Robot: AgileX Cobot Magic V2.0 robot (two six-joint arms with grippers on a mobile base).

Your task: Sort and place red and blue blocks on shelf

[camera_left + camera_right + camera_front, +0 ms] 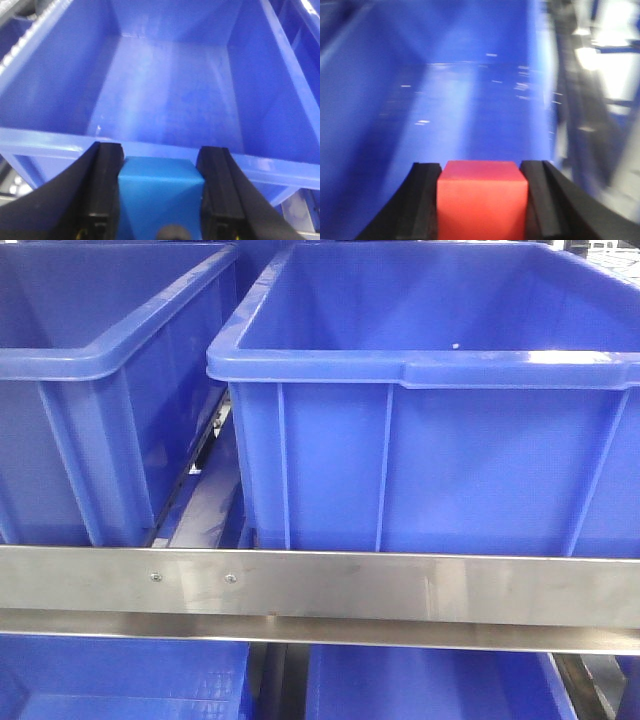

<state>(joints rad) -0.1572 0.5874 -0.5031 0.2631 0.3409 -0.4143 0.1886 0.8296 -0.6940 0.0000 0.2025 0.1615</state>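
On my front camera I see two deep-blue plastic bins, the left bin [100, 360] and the right bin [440, 370], both glossy with pale highlights along their rims. Below them runs the shelf's front rail [400, 590], brushed silver steel with two small grey rivets. More of the same blue shows beneath the rail. On my left wrist camera the blue block [159, 192] reads lighter, nearer sky blue, against the bin's [165, 90] darker royal blue, between the black fingers [107, 190]. My right wrist camera shows the red block [482, 200], bright and matte, between black fingers [422, 200], before a blurred blue bin [445, 100].
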